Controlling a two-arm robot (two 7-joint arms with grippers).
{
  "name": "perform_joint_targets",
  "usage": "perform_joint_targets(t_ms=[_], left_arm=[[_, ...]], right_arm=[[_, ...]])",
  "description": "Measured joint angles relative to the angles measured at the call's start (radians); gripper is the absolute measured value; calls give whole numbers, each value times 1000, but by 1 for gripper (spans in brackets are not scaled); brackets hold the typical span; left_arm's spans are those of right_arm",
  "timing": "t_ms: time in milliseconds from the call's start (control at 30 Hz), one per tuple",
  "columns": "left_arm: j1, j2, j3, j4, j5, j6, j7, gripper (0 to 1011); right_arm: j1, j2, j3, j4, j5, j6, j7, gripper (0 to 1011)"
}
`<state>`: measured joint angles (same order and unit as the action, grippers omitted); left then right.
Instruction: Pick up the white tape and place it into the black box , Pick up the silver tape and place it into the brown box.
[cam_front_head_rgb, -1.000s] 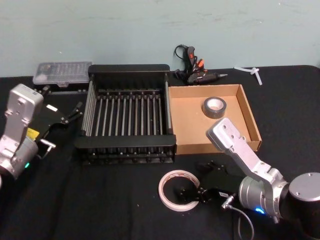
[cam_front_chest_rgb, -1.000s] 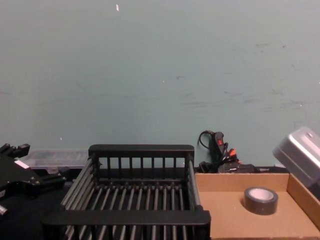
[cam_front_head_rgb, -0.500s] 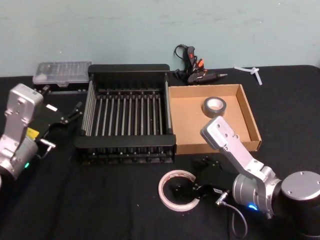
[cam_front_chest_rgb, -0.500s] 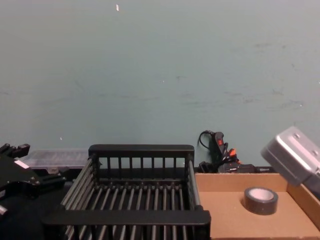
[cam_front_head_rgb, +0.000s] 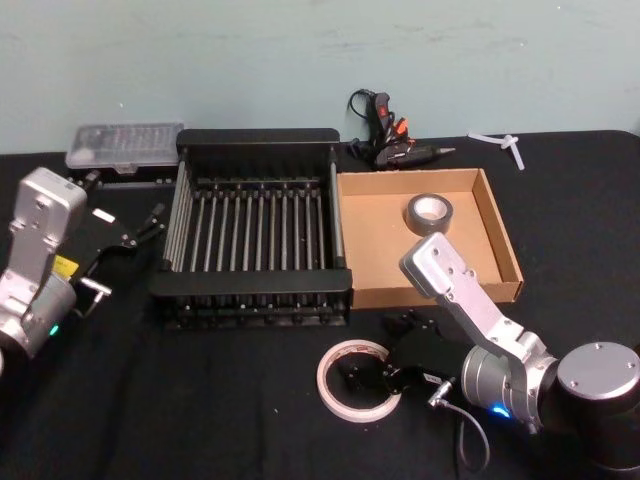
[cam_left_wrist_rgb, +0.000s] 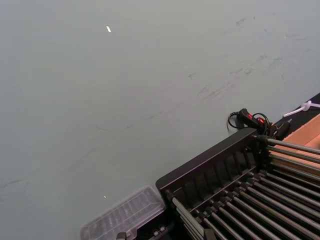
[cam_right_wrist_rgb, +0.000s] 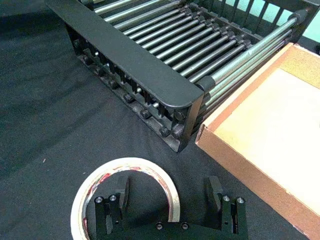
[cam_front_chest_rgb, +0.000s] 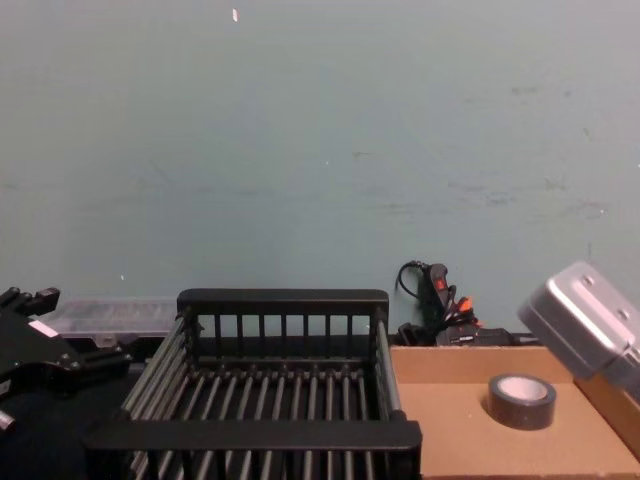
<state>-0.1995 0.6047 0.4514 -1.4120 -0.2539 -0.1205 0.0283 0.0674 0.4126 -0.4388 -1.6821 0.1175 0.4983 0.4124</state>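
Right gripper (cam_right_wrist_rgb: 169, 196) straddles the white tape (cam_right_wrist_rgb: 125, 192), near rim hidden.

Quick count: two tape rolls, one flat white roll with red print (cam_front_head_rgb: 358, 380) and one small grey-silver roll (cam_front_head_rgb: 429, 211). Two containers, one black slatted plastic crate (cam_front_head_rgb: 254, 290) and one shallow brown cardboard tray (cam_front_head_rgb: 505, 248). One clear plastic case (cam_front_head_rgb: 124, 144) at the back.
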Motion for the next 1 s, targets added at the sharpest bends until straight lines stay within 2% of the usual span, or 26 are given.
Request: perform_joint_targets(t_ms=[400,1000], left_arm=[[0,0,0,0,0,0,0,1001],[0,0,0,0,0,0,0,1001]], right_arm=[[8,-8,-6,25,-5,-5,1,1000],[3,-8,-2,24,-3,-9,1,1002]])
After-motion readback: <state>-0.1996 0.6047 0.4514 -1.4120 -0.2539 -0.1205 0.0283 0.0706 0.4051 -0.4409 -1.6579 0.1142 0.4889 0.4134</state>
